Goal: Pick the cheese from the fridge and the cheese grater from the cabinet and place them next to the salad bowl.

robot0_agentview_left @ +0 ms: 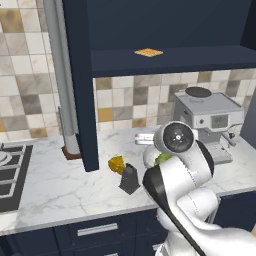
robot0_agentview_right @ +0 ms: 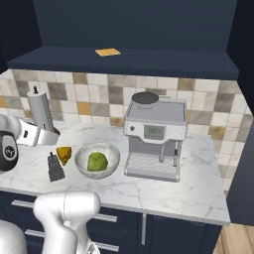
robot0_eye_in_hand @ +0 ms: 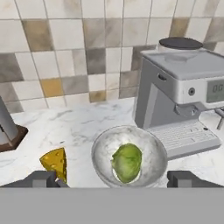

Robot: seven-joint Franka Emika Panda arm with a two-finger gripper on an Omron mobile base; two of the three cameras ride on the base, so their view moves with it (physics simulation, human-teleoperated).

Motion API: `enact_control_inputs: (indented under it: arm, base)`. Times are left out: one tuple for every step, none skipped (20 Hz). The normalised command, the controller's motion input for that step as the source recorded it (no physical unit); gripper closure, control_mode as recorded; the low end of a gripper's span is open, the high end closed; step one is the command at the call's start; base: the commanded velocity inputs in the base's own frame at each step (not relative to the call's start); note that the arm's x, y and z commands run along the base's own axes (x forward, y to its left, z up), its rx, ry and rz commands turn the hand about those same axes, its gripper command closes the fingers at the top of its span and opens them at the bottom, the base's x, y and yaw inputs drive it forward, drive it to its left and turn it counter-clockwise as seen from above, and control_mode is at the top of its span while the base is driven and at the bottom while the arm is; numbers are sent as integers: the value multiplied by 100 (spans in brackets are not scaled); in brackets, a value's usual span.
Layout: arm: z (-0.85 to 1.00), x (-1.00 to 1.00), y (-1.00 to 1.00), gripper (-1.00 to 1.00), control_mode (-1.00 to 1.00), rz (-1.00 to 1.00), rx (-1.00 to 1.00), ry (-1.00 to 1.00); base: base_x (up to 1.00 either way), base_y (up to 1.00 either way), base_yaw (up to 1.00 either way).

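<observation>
The end effector (robot0_eye_in_hand: 112, 178) hangs with its fingertips (robot0_eye_in_hand: 39, 178) spread wide apart and nothing between them, high above the marble table (robot0_agentview_right: 163, 191). In the hand view the salad bowl (robot0_eye_in_hand: 151, 148) with its green lettuce ball sits at twelve o'clock from the gap, and the cheese (robot0_eye_in_hand: 55, 162) lies at about ten o'clock, just beside the left fingertip. In the right base view the cheese grater (robot0_agentview_right: 55, 167) stands upright at seven o'clock from the cheese, both just beside the bowl, with the coffee machine (robot0_agentview_right: 155, 135) at three o'clock from the bowl and an orange checkered square (robot0_agentview_right: 107, 52) on the cabinet (robot0_agentview_right: 149, 62) shelf above.

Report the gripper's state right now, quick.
Gripper: open, holding nothing, in the air short of the salad bowl.
</observation>
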Motion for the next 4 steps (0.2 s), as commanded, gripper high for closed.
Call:
enact_control_inputs:
  arm:
    - [44,-24,-26,-100,-100,2,-5,2]
    - [43,-26,-28,-100,-100,3,-5,1]
    - [41,-30,-31,-100,-100,4,-4,1]
    - [39,-32,-36,-100,-100,5,-4,3]
  base:
    - [0,0,0]
    - [0,0,0]
    - [0,0,0]
    - [0,0,0]
